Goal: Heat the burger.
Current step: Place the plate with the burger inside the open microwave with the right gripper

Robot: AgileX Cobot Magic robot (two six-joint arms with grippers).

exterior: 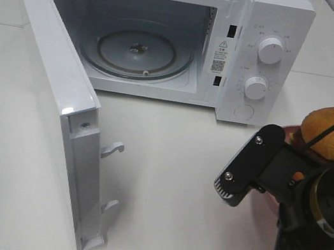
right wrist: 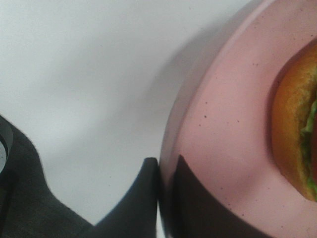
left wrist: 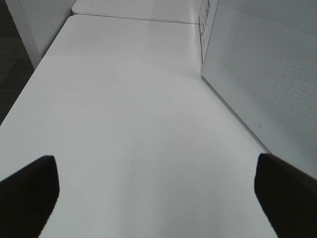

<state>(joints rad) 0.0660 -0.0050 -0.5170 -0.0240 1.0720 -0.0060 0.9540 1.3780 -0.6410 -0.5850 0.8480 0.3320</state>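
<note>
Right wrist view: the right pincer (right wrist: 165, 171) is seen clamped on the rim of the pink plate (right wrist: 223, 124), the burger (right wrist: 297, 134) lying just beyond its tips, presumably for carrying into the opened microwave (exterior: 287, 30), while the left pincer (left wrist: 156, 193) is held spread and empty.

The left gripper (left wrist: 158, 198) hangs over a bare white tabletop (left wrist: 124, 99), its two dark fingertips (left wrist: 29, 193) spread wide at the corners of the view with nothing between them. Beside it stands a white microwave door (left wrist: 267, 64) with a fine dotted mesh panel. Dark floor (left wrist: 12, 64) shows past the tabletop's left edge.
</note>
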